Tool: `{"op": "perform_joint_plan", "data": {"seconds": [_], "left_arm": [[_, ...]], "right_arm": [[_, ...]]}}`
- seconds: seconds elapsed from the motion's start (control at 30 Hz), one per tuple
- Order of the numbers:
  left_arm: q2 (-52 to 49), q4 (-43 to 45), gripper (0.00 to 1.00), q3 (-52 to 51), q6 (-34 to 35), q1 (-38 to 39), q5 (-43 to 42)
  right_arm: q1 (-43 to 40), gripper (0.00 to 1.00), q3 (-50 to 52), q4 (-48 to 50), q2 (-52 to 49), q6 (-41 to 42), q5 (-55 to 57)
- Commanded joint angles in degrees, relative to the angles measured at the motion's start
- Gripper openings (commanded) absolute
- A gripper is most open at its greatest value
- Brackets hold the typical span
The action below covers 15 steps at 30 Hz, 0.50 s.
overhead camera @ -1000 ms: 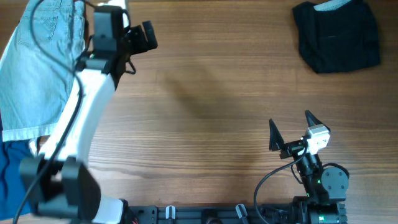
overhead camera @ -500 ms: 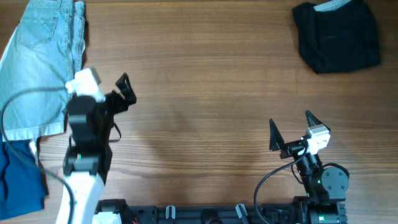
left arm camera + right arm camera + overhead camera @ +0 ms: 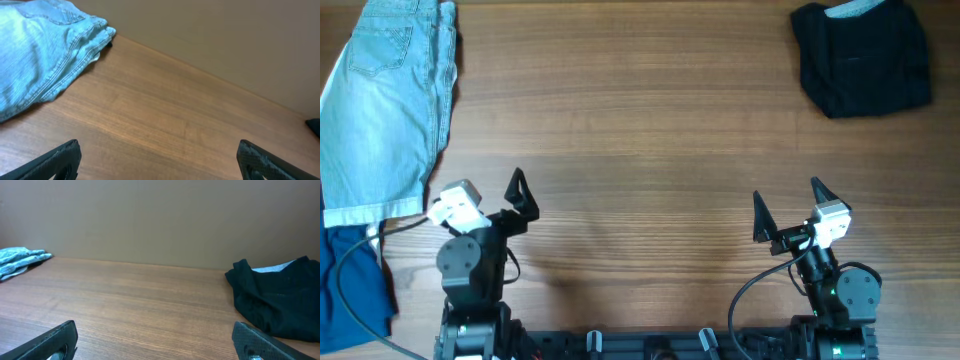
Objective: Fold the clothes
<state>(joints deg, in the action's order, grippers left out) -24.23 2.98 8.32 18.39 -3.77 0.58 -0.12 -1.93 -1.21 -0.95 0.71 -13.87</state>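
The black shorts [image 3: 865,58] lay at the far right corner of the table [image 3: 640,130], well apart from both arms. The garment formed a compact, lumpy bundle, about as wide as it was deep, so no clear long axis could be read. Its pale grey-white waistband lining [image 3: 850,10] faced the far table edge (the overhead frame cut off the bundle's upper margin). In the right wrist view the fabric [image 3: 275,297] appeared plain black with soft folds; the button could not be made out.

The left gripper [image 3: 157,150] stood spread wide near the front edge, holding nothing. The right gripper [image 3: 786,195] was likewise spread wide and held nothing.

Light-blue denim shorts [image 3: 385,100] lay at far left, with a bright blue garment [image 3: 350,290] just in front of them.
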Motion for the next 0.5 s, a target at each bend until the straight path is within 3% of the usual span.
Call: {"op": "perform_joint_plan", "data": {"seconds": [0.0, 0.27, 0.47], "left_arm": [[5.4, -3.6, 1.00, -0.6, 0.5, -0.4, -0.3], [15.4, -14.7, 1.00, -0.6, 0.5, -0.4, -0.3], [20.7, -14.7, 1.00, -1.0, 0.1, -0.4, 0.2]], "right_arm": [[0.3, 1.00, 0.6, 0.1, 0.5, -0.7, 0.5], [0.3, 1.00, 0.6, 0.1, 0.5, -0.7, 0.5], [0.3, 1.00, 0.6, 0.1, 0.5, -0.7, 0.5]]}}
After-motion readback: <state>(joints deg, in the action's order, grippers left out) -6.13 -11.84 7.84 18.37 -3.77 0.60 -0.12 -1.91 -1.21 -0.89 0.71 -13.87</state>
